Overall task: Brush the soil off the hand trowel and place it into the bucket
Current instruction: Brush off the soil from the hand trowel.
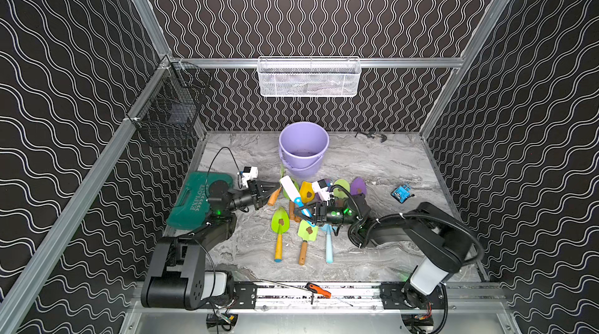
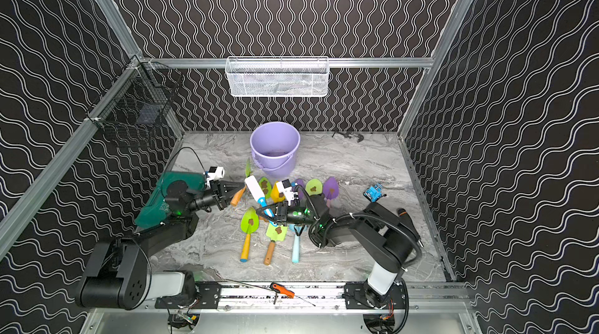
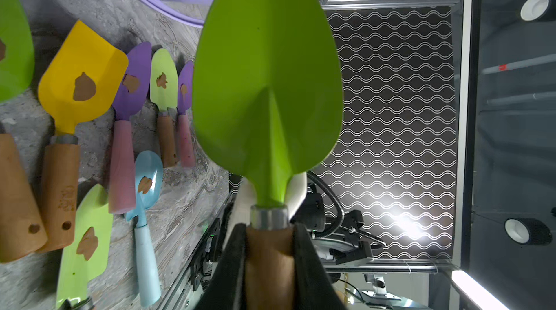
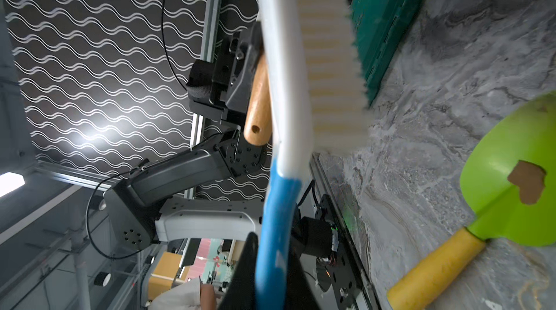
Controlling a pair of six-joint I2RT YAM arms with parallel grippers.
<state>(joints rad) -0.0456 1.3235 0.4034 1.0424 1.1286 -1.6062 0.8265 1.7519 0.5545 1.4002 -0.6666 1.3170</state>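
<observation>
In front of the bucket (image 1: 303, 162): a green trowel (image 3: 267, 82) is held up off the bench (image 1: 372, 160), with its blade pointing toward the lilac wall, just beside it and outside the pail.
Left tool (image 3: 269, 242): clamped on that trowel's wooden handle (image 3: 269, 272), right behind the metal collar, with one finger on each side of the wood.
Right tool (image 4: 270, 266): clamped on the blue grip of a brush (image 4: 285, 82), in front of the bucket and nearer the arms than the held blade.
Brush head: the white back and pale bristles (image 4: 331, 67) run alongside the held handle toward the blade. In the left wrist view the white head shows behind the blade's neck. Whether the bristles touch the metal cannot be told.
Held blade: the face turned to the left wrist camera is plain bright green.
Soil (image 3: 84, 87): brown clumps sit on the blades of the other trowels lying flat on the bench in front of the bucket, among them a yellow trowel (image 3: 81, 52) and a light blue trowel (image 3: 153, 164).
Bucket: upright toward the back of the bench, with its bail handle hanging against its front wall.
Green case (image 1: 194, 199): on the bench to the left of the bucket and nearer the arms, partly under the left arm.
White mesh basket (image 1: 308, 77): hung on the back wall above the bucket.
</observation>
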